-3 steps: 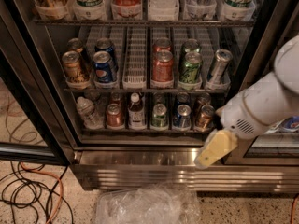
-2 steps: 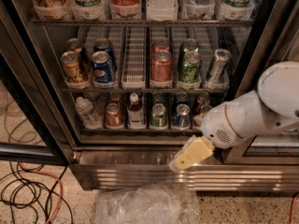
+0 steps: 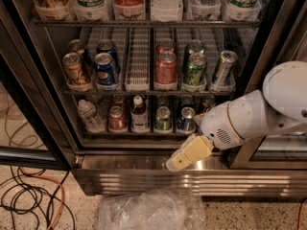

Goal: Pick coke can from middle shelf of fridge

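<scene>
Arm (image 3: 249, 119) has swung further left. Fridge (image 3: 120, 178) open. Gripper (image 3: 188, 155) hangs low before the steel base; spread open. Coke can (image 3: 166, 68) stands upright at the middle shelf (image 3: 120, 93) front, untouched.

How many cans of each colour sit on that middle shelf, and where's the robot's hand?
Brown cans: 2
Blue cans: 2
Red coke cans: 2
Green cans: 2
Silver can: 1
Total: 9
Gripper: low, before the steel base.
</scene>
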Controlling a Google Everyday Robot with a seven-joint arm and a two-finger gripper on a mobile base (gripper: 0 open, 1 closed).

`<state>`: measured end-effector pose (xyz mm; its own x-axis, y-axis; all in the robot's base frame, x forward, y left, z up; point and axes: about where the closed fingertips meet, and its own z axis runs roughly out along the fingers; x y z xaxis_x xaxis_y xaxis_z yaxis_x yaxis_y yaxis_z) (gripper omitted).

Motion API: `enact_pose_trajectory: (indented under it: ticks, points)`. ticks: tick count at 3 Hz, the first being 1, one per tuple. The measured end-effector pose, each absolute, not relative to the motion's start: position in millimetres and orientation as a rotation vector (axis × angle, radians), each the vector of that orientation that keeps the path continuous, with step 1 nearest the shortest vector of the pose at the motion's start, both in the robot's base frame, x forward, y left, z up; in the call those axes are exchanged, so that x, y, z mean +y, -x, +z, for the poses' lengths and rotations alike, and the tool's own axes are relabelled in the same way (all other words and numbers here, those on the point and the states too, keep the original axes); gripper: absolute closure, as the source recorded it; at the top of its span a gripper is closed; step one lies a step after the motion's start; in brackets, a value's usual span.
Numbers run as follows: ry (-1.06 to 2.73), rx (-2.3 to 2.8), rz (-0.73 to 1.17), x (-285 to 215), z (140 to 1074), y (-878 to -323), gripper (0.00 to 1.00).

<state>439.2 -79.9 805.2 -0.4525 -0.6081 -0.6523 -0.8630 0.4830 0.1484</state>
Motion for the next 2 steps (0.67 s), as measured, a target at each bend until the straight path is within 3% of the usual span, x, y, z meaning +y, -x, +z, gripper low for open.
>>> enact_pose_trajectory:
  ticks: [2]
  points:
    - [1.071, 2.1, 0.574, -53, 792, -419, 0.0]
